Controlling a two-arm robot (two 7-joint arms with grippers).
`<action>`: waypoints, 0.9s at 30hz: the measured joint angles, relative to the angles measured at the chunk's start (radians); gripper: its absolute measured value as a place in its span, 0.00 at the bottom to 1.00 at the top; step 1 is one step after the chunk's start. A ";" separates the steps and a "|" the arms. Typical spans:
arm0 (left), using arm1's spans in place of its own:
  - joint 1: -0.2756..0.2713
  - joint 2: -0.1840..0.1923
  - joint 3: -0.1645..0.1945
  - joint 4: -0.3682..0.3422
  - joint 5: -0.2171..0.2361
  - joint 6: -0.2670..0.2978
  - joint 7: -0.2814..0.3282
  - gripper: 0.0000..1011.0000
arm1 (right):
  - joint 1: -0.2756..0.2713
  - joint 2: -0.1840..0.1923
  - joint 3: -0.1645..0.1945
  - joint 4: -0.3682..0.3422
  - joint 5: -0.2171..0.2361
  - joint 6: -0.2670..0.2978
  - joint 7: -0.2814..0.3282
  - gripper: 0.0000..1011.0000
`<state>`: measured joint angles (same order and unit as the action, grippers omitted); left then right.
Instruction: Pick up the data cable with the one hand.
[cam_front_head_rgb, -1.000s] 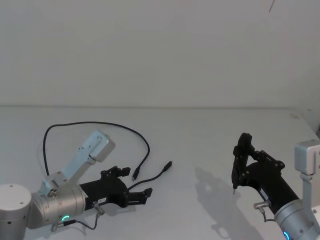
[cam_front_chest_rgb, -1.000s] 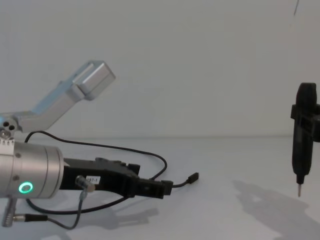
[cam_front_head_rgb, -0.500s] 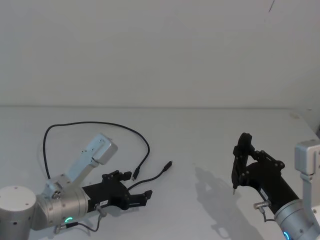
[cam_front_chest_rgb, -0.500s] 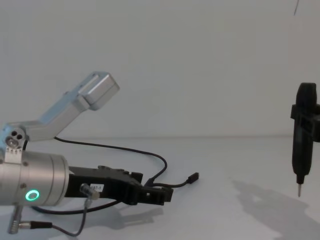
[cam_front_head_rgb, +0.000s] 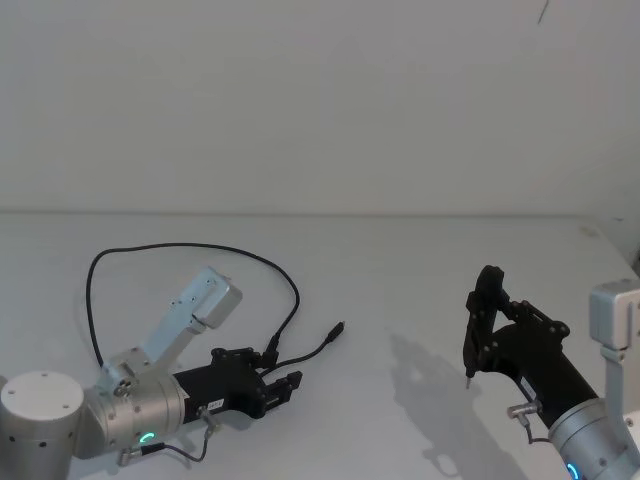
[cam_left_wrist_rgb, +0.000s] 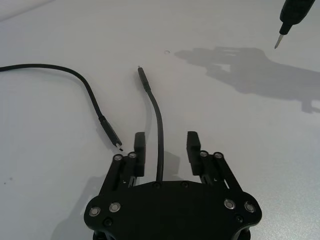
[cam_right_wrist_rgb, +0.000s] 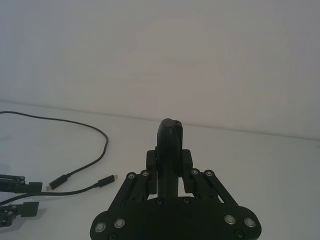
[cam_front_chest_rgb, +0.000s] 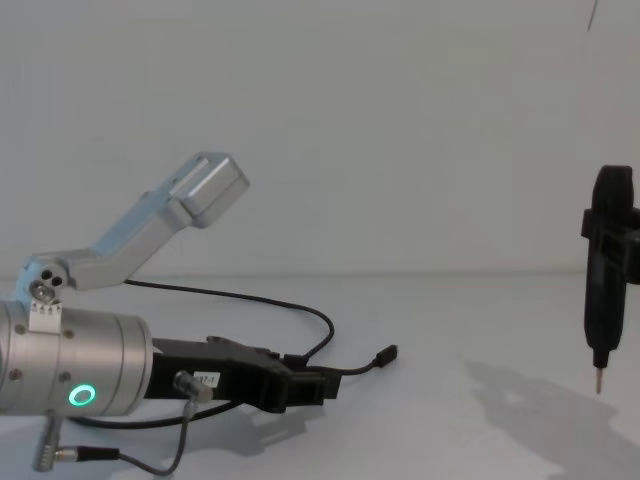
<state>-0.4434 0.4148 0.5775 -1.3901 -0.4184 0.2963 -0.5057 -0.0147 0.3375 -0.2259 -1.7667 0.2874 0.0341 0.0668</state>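
Note:
The data cable (cam_front_head_rgb: 180, 247) is thin and black and loops across the white table, ending in short branches with small plugs (cam_front_head_rgb: 339, 327). My left gripper (cam_front_head_rgb: 281, 372) lies low over the table, open. One branch (cam_left_wrist_rgb: 156, 107) runs between its fingers (cam_left_wrist_rgb: 139, 142) without being pinched. A second plug (cam_left_wrist_rgb: 114, 140) lies just beside one fingertip. From the chest the left gripper (cam_front_chest_rgb: 312, 385) sits by the cable (cam_front_chest_rgb: 250, 297). My right gripper (cam_front_head_rgb: 487, 322) hangs to the right, shut on a slim black pointed tool (cam_front_chest_rgb: 605, 270), away from the cable (cam_right_wrist_rgb: 95, 135).
The white table (cam_front_head_rgb: 400, 270) runs back to a plain white wall. The pointed tool's tip (cam_left_wrist_rgb: 278, 41) hovers above the table, beyond the left gripper. The left arm's silver camera bracket (cam_front_chest_rgb: 205, 185) sticks up above the wrist.
My left arm has sunk lower and moved a little to the right, and its fingers have narrowed around the cable branch. The right arm and the cable loop have stayed put.

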 joint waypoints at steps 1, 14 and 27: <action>-0.001 -0.001 0.000 0.001 0.000 0.000 -0.001 0.49 | 0.000 0.000 0.000 0.000 0.000 0.000 0.000 0.28; -0.005 -0.006 0.007 0.012 0.001 0.001 -0.008 0.09 | 0.000 0.000 0.000 0.000 0.000 0.000 0.000 0.28; 0.004 -0.003 -0.011 -0.017 0.012 -0.011 0.017 0.04 | 0.000 0.000 0.000 0.000 0.000 0.000 0.000 0.28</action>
<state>-0.4395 0.4113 0.5669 -1.4066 -0.4069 0.2857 -0.4883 -0.0146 0.3375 -0.2259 -1.7667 0.2874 0.0341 0.0668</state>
